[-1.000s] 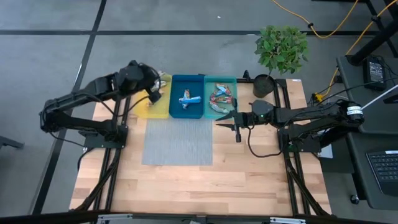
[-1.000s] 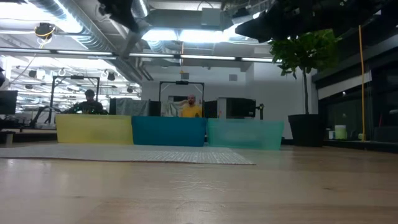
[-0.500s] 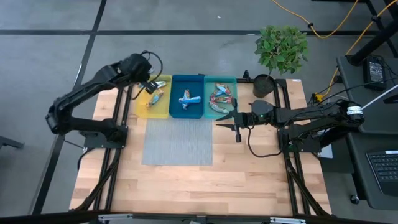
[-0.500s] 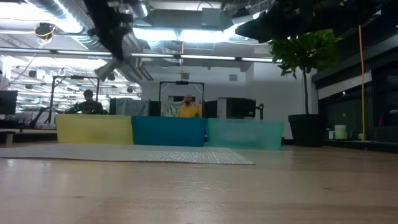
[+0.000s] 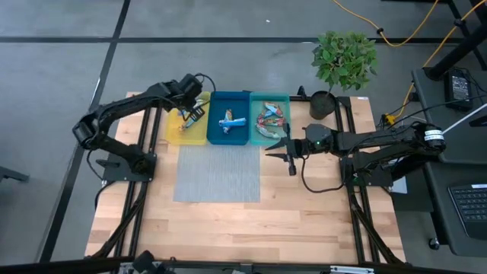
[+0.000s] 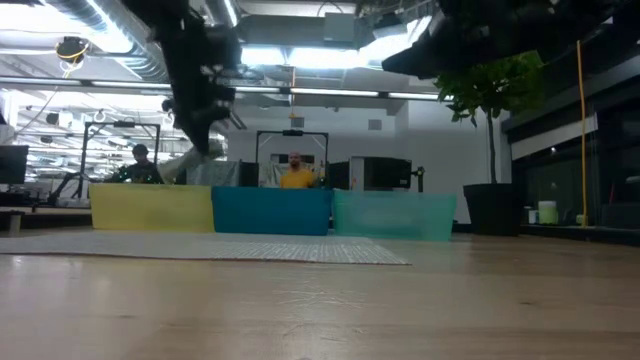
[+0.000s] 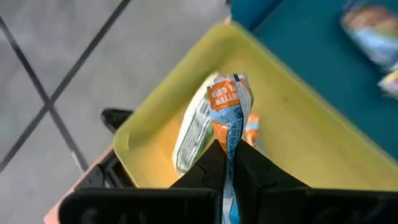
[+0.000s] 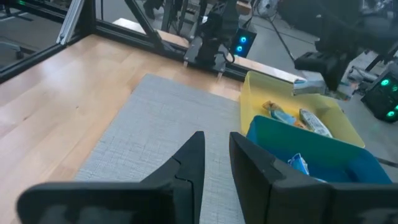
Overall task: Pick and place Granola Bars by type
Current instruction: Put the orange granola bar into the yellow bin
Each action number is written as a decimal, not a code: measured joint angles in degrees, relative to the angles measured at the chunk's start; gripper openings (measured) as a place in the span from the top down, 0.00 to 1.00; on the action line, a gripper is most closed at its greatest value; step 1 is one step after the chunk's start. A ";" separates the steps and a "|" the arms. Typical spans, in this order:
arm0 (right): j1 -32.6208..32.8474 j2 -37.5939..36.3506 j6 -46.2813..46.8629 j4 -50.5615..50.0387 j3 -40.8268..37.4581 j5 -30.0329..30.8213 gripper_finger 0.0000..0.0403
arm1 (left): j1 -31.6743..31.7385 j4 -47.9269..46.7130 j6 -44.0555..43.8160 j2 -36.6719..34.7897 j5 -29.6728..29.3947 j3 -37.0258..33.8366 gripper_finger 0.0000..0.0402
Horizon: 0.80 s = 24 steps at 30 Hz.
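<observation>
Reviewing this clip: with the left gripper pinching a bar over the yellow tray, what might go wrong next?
1. The left gripper holds the orange-wrapped bar around its middle, but it may still slip or swing.
2. Another bar lies in the yellow tray right beside it; lowering could push it.
3. The right gripper hangs over the grey mat, empty.

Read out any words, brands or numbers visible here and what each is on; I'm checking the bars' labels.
"UTTER" and "T CHIP": partial white lettering on the orange end of the foil-wrapped granola bar pinched in the left tool above the yellow plastic tray.
Fine print on the white wrapper side: too blurred to read.
Bars in the blue tray and teal tray: too small to read.
</observation>
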 joint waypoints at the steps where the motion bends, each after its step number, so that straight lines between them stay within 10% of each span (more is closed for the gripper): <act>1: 0.00 0.00 0.01 -0.18 -0.04 0.00 0.81 | 0.25 0.30 0.02 0.81 -0.21 -0.49 0.98; 24: -0.02 0.00 0.08 -0.95 -0.06 0.00 0.81 | 1.73 0.60 1.92 12.92 1.77 -1.50 0.90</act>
